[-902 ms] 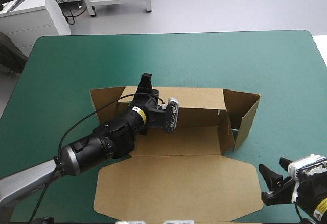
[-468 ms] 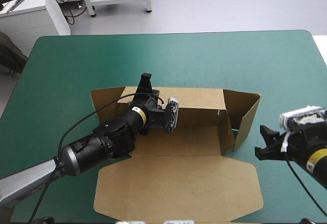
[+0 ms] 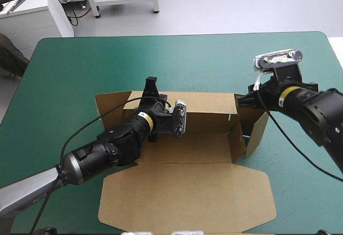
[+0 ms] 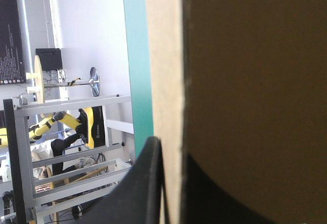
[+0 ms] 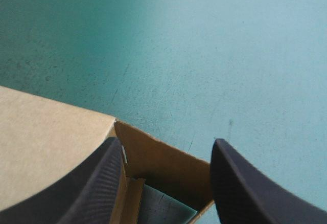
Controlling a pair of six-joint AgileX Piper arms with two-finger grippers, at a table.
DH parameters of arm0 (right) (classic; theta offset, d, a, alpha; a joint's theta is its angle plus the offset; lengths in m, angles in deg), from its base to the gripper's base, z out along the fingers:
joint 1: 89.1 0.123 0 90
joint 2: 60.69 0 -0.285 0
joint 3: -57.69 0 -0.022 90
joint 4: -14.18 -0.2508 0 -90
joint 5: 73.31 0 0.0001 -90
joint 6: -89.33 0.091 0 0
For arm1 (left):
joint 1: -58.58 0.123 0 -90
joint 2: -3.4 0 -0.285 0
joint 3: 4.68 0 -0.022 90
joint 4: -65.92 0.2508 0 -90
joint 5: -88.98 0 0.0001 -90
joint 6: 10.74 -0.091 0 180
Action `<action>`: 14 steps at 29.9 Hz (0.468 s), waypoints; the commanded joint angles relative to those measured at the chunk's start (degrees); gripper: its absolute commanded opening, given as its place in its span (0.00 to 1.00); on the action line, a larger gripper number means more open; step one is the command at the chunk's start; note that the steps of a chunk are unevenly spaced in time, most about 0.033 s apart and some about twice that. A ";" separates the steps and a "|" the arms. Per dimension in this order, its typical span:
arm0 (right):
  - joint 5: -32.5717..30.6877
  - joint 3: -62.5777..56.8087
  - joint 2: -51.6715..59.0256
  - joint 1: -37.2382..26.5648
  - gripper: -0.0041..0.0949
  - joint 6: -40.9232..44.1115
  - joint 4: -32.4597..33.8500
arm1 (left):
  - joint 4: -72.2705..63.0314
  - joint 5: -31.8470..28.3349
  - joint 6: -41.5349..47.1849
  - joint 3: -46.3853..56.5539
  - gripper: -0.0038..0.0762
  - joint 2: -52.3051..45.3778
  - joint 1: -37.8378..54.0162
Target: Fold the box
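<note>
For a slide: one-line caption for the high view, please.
Left hand grips the top panel of the box; open right hand poised over its right-end flap.

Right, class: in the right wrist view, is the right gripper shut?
No: the right gripper is open, its fingers standing apart over a corner of the box.

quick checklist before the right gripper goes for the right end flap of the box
1. Left gripper shut on the brown cardboard box's top panel: ok.
2. Top panel lying nearly flat: ok.
3. Right gripper open: ok.
4. Right end flap ahead of that gripper, lined up between its fingers: ok.
5. Right end flap tucked in: not ok, it leans outward.
6. Lid panel flat on the teal-green table cover: ok.
</note>
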 commanded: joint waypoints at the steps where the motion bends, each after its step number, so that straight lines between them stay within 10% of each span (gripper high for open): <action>1: 0.80 5.96 -4.13 -5.01 0.53 -7.53 -7.58 | -2.41 1.99 2.51 -0.63 0.04 -1.31 -0.39; 8: 0.74 8.79 -12.49 -14.95 0.53 -21.34 -24.89 | -2.33 1.95 3.53 -0.14 0.04 -1.31 -0.39; 14: 0.36 8.79 -16.43 -16.02 0.49 -26.31 -27.06 | -1.57 1.74 4.88 2.48 0.04 -1.31 -0.39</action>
